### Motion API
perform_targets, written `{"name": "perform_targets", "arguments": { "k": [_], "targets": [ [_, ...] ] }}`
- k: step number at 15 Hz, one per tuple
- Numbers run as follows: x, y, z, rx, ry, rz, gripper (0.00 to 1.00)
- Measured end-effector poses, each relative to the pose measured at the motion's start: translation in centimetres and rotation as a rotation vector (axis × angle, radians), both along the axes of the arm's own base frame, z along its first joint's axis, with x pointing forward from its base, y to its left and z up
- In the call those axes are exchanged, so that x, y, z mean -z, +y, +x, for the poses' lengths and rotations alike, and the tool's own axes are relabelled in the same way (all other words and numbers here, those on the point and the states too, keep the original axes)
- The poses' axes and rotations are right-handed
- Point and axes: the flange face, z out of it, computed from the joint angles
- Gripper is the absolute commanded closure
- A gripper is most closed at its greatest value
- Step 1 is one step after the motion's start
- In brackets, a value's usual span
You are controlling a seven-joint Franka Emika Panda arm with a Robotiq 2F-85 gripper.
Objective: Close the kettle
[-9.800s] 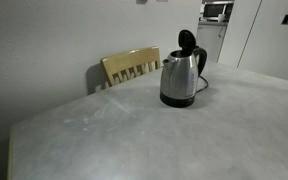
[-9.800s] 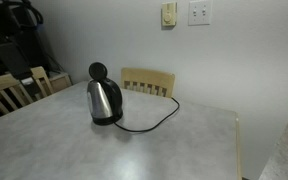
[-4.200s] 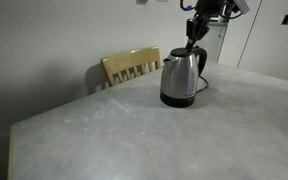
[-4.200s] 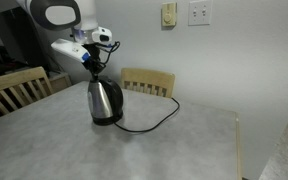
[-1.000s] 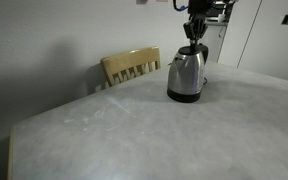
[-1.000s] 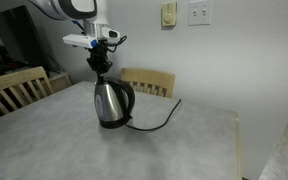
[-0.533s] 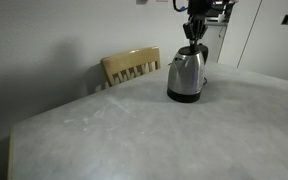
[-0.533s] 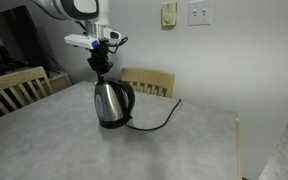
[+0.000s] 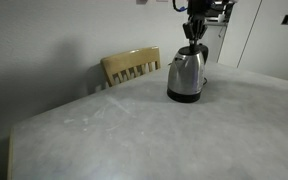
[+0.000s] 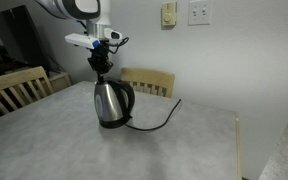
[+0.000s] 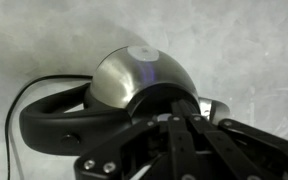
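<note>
Sitting on the desk [image 9: 94, 135]: the kettle [image 9: 187, 75] stands upright on its black base, toward the far side near the wall.
End effector [image 9: 193, 38]: it hangs straight above the kettle with its tips pointing down at the kettle's top. In both exterior views I cannot make out whether the tips touch the top or stop just short of it.
Fingers: the wrist view shows them drawn together to a single point low in the frame, with nothing held between them.
Lid: no black lid stands up from the kettle in either exterior view, so it looks to be lying flat. The end effector covers the seam, so I cannot tell whether it is fully seated.
Wrist view only: it looks down on the shiny steel dome [image 11: 144, 72], with the black handle [image 11: 54, 125] curving off to the left.
Exterior and wrist views: a black cord [image 10: 156, 120] runs from the kettle's base [image 10: 112, 124] across the desk toward the wall.
Around: in an exterior view a wooden chair [image 9: 131, 66] stands behind the desk, near the kettle. In an exterior view a second chair [image 10: 14, 88] stands at the desk's left end, well apart from the kettle, and wall plates [image 10: 198, 12] are mounted high on the wall.
In the way: the end effector and its arm partly hide the kettle's top in both exterior views.
</note>
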Motion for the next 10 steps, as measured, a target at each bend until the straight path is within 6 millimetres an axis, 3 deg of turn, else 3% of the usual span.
{"name": "perform_targets", "arguments": {
  "k": [4, 10],
  "targets": [
    [-0.5, 1.4, -1.0, -0.051, -0.084, -0.002, 1.0],
    [-4.2, 3.5, -4.2, -0.126, -0.217, -0.035, 1.0]
  ]
}}
